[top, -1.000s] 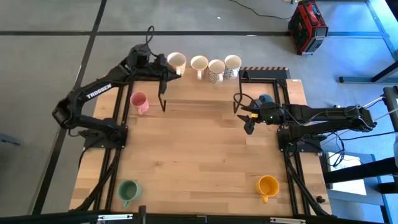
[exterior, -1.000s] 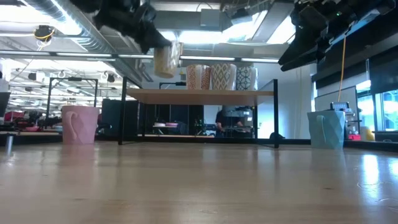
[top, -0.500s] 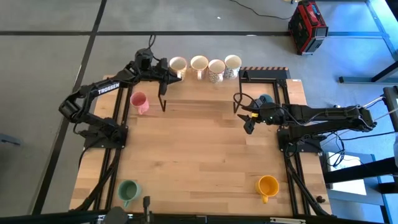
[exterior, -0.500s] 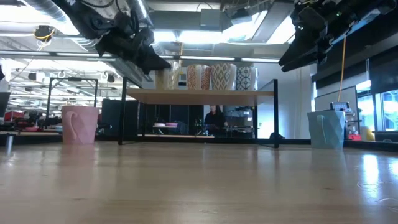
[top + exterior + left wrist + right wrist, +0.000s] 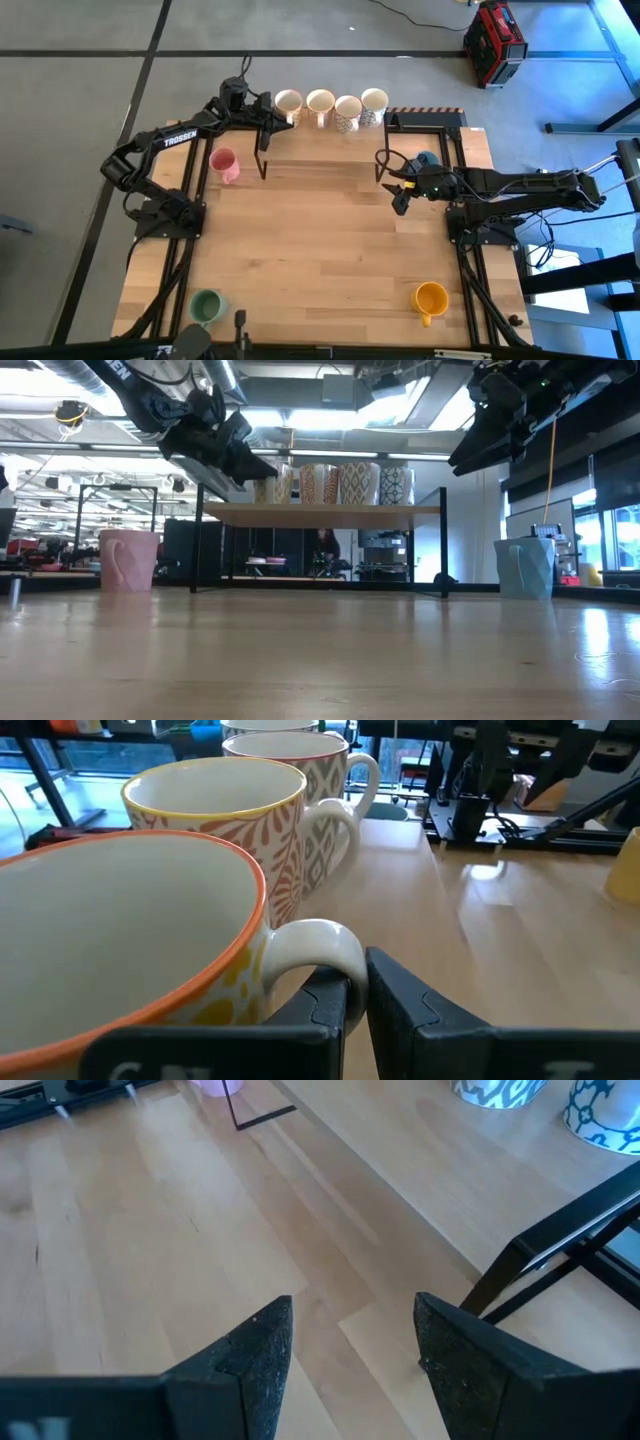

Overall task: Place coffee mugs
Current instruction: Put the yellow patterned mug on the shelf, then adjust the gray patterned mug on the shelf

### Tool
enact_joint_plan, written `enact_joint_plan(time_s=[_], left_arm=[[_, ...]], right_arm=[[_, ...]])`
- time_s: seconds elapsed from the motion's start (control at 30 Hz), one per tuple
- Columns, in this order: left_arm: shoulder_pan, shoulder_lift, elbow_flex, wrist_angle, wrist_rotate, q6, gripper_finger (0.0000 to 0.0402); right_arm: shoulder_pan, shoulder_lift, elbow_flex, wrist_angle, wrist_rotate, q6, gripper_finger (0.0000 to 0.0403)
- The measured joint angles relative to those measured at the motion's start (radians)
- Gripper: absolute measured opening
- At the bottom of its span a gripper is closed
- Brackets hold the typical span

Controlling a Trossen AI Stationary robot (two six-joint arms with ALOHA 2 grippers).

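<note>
You are working over a wooden table [image 5: 320, 240] with a raised shelf [image 5: 320, 510] along its far edge, and the step in hand looks like setting a mug into the row up there. Your left gripper [image 5: 272, 117] is sitting at the shelf's left end, fingers pinched nearly together around the handle of the orange-rimmed mug [image 5: 130, 935], which is standing on the shelf just beside the yellow-rimmed leaf-patterned mug [image 5: 225, 815]. Your right gripper [image 5: 400, 195] is hovering over the table's right half with its fingers half open and nothing between them.

Next, you will likely need to let go of that handle and back off without nudging the row.

Counting mugs: four are standing on the shelf, all cream with patterns. Four are waiting on the table: one pink mug [image 5: 224, 163] at the left, one blue mug [image 5: 426, 160] at the right, partly hidden by the right arm, one green mug [image 5: 206, 306] near left, one orange-yellow mug [image 5: 431, 299] near right.
</note>
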Motion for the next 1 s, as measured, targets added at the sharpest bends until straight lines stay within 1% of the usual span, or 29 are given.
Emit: enact_joint_plan(time_s=[0.1,0.27,0.4,0.47,1.0], left_arm=[[0.0,0.0,0.0,-0.001,-0.006,0.009,0.002],[0.0,0.0,0.0,-0.005,-0.019,0.005,0.0051],[-0.001,0.0,0.0,-0.007,-0.068,-0.04,0.0066],[0.0,0.0,0.0,-0.007,-0.088,-0.061,0.0068],[-0.001,-0.001,0.0,-0.011,-0.092,-0.116,0.0072]], right_arm=[[0.0,0.0,0.0,0.0,0.0,0.0,0.0199],[0.0,0.0,0.0,0.0,0.0,0.0,0.0199],[0.0,0.0,0.0,0.0,0.0,0.0,0.0199],[0.0,0.0,0.0,0.0,0.0,0.0,0.0199],[0.0,0.0,0.0,-0.004,-0.003,0.0,0.0199]])
